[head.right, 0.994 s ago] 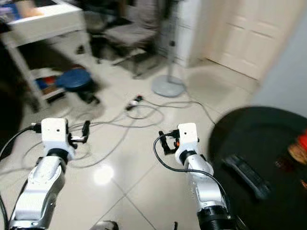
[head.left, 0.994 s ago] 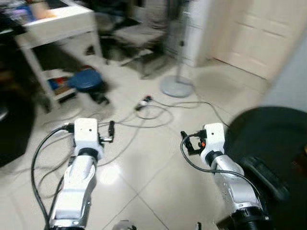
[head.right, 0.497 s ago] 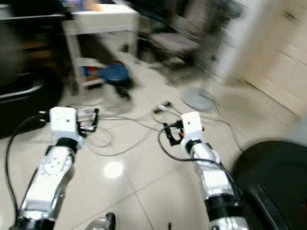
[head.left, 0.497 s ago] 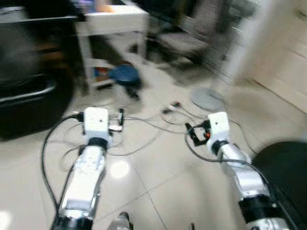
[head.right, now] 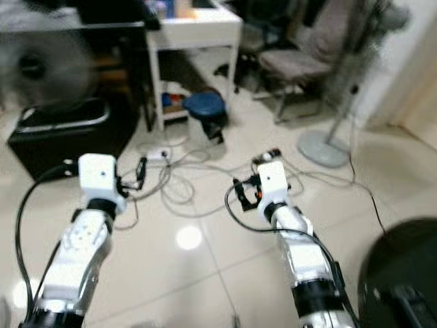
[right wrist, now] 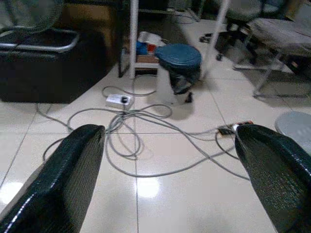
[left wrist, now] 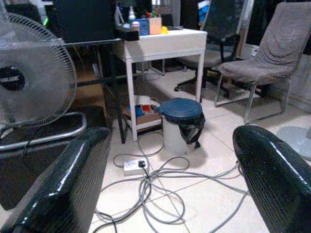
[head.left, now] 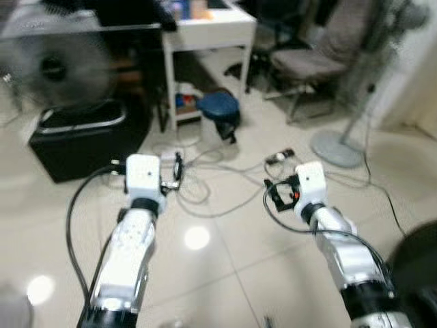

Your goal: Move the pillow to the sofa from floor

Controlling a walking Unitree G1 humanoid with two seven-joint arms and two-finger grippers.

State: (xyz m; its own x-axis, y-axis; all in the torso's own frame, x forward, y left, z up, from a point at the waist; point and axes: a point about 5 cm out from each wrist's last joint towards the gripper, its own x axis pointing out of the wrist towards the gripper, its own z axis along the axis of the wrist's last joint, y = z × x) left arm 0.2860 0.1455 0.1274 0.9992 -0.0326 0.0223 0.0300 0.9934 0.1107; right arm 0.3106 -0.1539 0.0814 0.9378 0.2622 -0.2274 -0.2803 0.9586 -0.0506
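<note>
Left eye view: both my silver arms reach forward over the glossy cream tiled floor [head.left: 225,273], holding nothing. My left claw [left wrist: 170,194] is spread wide, its two black fingers [left wrist: 63,189] well apart with bare floor and cables between them. My right claw [right wrist: 170,179] is spread wide too, its fingers [right wrist: 58,184] far apart and gripping nothing.

Ahead of the claws a tangle of grey cables [head.left: 205,195] lies looped on the tiles, with a white power strip [left wrist: 132,166] at one end and a second plug block [head.left: 278,157] further to the right. Beyond the cables stands a small bin with a dark blue lid and a black liner [left wrist: 181,124], just beside the leg of a white table [head.left: 205,34] that carries small cluttered items on its top. Under the table a low shelf holds some coloured things I cannot make out.

To my left a black box-like unit with a metal rail [head.left: 85,140] sits on the floor, and a round wire-guarded fan [left wrist: 31,77] stands near it. To the right a grey fabric chair on metal legs [head.left: 321,58] stands behind the round grey base of a pedestal fan [head.left: 338,147]. A dark round object [head.right: 403,273] lies at my lower right.

I cannot find the pillow or the sofa from here.
</note>
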